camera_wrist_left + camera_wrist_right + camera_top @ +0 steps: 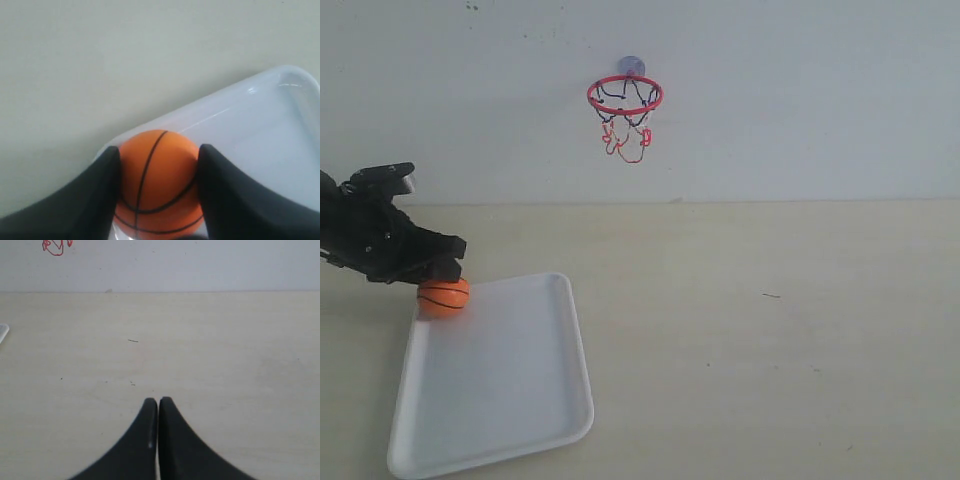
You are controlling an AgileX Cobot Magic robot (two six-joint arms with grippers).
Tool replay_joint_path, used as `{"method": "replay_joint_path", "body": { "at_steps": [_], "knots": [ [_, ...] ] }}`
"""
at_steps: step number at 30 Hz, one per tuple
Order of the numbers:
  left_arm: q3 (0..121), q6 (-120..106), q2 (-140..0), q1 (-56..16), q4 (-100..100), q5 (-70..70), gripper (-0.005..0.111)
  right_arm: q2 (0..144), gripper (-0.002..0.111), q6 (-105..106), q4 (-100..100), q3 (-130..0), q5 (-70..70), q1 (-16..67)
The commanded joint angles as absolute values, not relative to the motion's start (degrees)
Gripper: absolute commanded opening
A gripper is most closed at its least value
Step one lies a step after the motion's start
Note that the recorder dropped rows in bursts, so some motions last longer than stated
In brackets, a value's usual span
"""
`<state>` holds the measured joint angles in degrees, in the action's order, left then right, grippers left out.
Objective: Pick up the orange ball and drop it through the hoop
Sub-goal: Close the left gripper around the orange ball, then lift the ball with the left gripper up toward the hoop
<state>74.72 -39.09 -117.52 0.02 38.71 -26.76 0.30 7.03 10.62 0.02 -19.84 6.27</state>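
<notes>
The orange ball [444,297] with black seam lines rests in the far left corner of a white tray [510,390]. My left gripper [440,274] comes down on it from the left. In the left wrist view both black fingers press the sides of the orange ball [159,190], so the left gripper [159,150] is shut on it. The hoop [625,96], with its red ring and string net, hangs on the back wall under a bluish suction cup, well up and to the right of the ball. My right gripper [158,401] is shut and holds nothing above bare table.
The tray [265,125] has a raised rim, and the ball lies right against its corner. A pale table [770,330] runs back to the white wall. A bit of the red net [54,247] shows in the right wrist view.
</notes>
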Motion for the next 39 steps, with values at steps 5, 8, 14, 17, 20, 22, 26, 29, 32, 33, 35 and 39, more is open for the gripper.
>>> {"method": "replay_joint_path", "body": {
  "at_steps": [5, 8, 14, 17, 20, 22, 26, 29, 32, 33, 35, 39],
  "knots": [
    [75.07, -39.22, -117.31, -0.05, 39.23, -26.74, 0.004, 0.00, 0.000, 7.43, 10.17, 0.00, -19.27, 6.40],
    [75.35, -38.36, -117.31, -0.05, 39.23, -26.58, 0.004, 0.00, 0.000, 7.43, 10.17, 0.00, -19.27, 6.40],
    [76.54, -38.63, -115.35, -0.05, 39.98, -30.05, 0.004, 0.00, 0.000, 7.43, 10.17, 0.00, -19.27, 6.40],
    [76.70, -38.64, -113.38, -0.05, 40.05, -29.95, 0.004, 0.00, 0.000, 7.43, 10.17, 0.00, -19.75, 6.40],
    [76.70, -38.86, -112.26, -0.25, 42.68, -28.71, 0.004, 0.00, 0.000, 7.43, 10.17, 0.00, -19.75, 6.40],
    [76.70, -43.45, -112.04, -0.91, 50.14, -27.55, 0.004, 0.00, 0.000, 7.43, 10.17, 0.00, -19.75, 6.40],
    [76.70, -69.43, -112.04, -3.49, 76.37, -26.98, 0.004, 0.00, 0.000, 7.43, 10.17, 0.00, -19.75, 6.40],
    [77.45, -93.15, -112.04, -6.38, 99.95, -22.23, 0.004, 0.00, 0.000, 7.43, 10.17, 0.00, -19.75, 6.40],
    [82.26, -102.44, -112.91, -7.71, 99.95, -22.45, 0.004, 0.00, 0.000, 7.43, 10.17, 0.00, -19.75, 6.40],
    [83.95, -102.44, -113.23, -8.04, 99.95, -22.68, 0.004, 0.00, 0.000, 7.43, 10.17, 0.00, -19.75, 6.40],
    [88.60, -102.44, -114.13, -8.52, 99.95, -21.87, 0.004, 0.00, 0.000, 7.43, 10.17, 0.00, -19.75, 6.40],
    [97.71, -102.31, -116.76, -8.61, 99.95, -22.01, 0.004, 0.00, 0.000, 7.43, 10.17, 0.00, -19.75, 6.40]
  ]
}}
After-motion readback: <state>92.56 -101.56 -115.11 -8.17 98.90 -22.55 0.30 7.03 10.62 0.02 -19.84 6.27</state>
